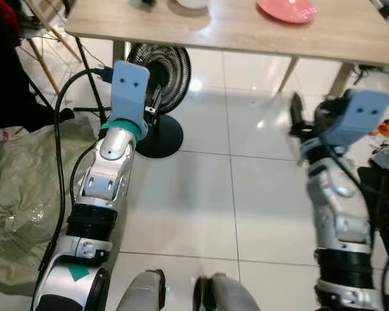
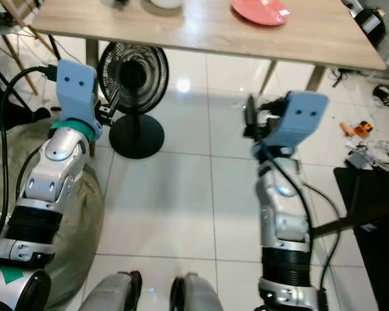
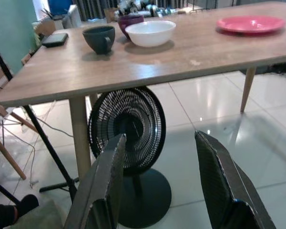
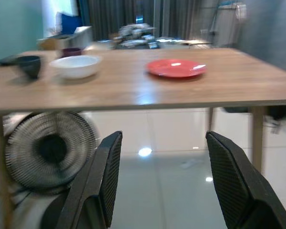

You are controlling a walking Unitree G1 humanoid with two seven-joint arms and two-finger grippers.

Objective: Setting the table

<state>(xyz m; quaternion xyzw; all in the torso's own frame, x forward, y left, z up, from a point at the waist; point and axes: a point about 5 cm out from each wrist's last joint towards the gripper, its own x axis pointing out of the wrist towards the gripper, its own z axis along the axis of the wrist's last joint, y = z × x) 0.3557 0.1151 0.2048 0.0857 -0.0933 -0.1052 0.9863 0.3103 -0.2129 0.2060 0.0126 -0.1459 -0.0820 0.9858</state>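
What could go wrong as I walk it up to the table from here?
The fan stands under the table edge, right ahead of the left tool; stepping in could knock it over. A black cable loops beside the left arm and might snag. Both tools are only around tabletop height, so raising them late may hit its edge.

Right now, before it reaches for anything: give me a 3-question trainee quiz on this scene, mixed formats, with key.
1. True or false: both grippers are open and hold nothing.
2. Multiple choice: what stands on the floor under the table? A) a stool B) a fan C) a bucket
3. Fill in: the dish nearest the mug is the white ____.

Key:
1. True. The left gripper and right gripper both have fingers spread, nothing between them.
2. B, the black fan.
3. Bowl; the pink plate lies further along.
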